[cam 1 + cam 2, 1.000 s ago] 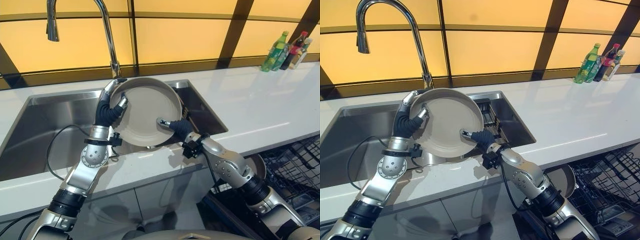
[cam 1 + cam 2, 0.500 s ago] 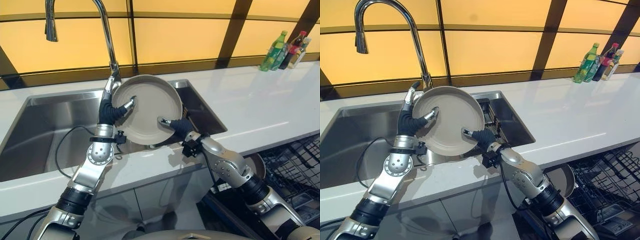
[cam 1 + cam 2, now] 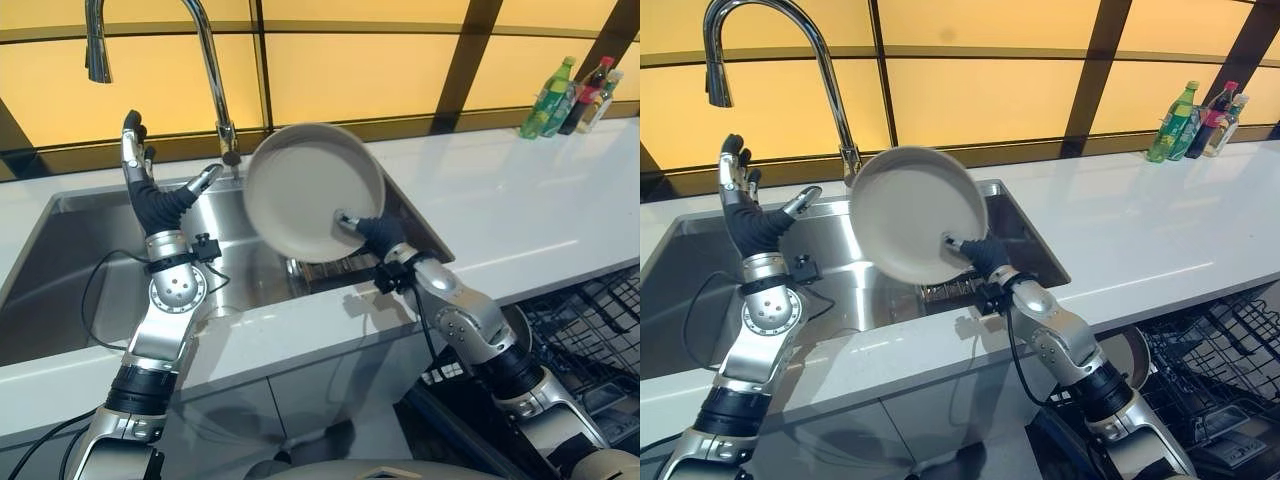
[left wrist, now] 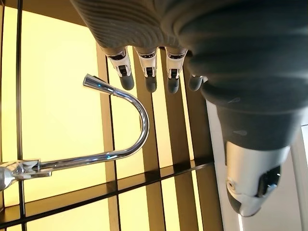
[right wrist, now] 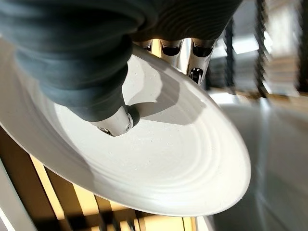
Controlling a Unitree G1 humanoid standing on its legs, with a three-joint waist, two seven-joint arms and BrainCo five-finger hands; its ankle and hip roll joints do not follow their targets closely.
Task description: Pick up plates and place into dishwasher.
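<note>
Over sink (image 3: 90,260): plate (image 3: 310,190) in right hand (image 3: 375,235) (tilted)

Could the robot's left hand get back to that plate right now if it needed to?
Probably yes: the open left hand hangs over the sink beside the plate, with nothing between them.

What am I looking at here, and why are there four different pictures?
It is a two-armed humanoid robot at a kitchen sink. Two pictures come from cameras in its head, looking down; the other two sit on its wrists, looking along each hand. The right hand pinches a pale round plate by its rim, tilted up above the sink beside the tall faucet. The left hand is raised, open and holding nothing. Bottles stand on the white counter, and an open dishwasher rack waits lower right.
</note>
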